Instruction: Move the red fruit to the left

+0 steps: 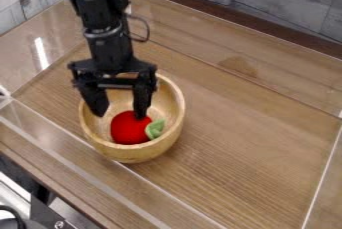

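Observation:
The red fruit [127, 126] lies inside the light wooden bowl [134, 153] at the front left of the wooden table. A small green piece [154, 129] rests against the fruit's right side. My gripper [118, 100] hangs straight down over the bowl, its black fingers [142, 95] spread wide. The fingertips stand just above the fruit, one on each side, and do not grip it. The gripper is open and empty.
Clear plastic walls run along the table's left side [40, 48] and front edge [201, 198]. Bare wood tabletop [254, 93] lies to the right of and behind the bowl.

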Action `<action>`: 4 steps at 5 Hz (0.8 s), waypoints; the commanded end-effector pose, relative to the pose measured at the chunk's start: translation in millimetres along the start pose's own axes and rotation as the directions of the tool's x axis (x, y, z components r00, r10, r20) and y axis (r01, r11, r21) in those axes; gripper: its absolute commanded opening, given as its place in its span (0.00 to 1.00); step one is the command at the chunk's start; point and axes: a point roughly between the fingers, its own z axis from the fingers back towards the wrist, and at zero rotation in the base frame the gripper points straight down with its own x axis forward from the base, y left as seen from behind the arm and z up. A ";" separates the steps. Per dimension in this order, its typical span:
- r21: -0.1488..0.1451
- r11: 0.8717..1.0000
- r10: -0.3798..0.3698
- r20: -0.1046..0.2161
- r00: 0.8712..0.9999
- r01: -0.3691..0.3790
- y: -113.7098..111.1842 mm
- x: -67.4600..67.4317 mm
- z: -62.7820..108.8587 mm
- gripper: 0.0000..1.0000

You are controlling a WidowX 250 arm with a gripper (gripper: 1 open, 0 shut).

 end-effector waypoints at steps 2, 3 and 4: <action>0.033 0.998 -0.046 0.008 0.999 0.045 10.2 3.3 -25.8 0.00; 0.030 0.999 -0.022 0.011 1.000 0.022 16.5 6.0 -26.3 0.00; 0.028 1.000 -0.014 0.013 1.000 0.014 25.6 12.8 -24.4 0.00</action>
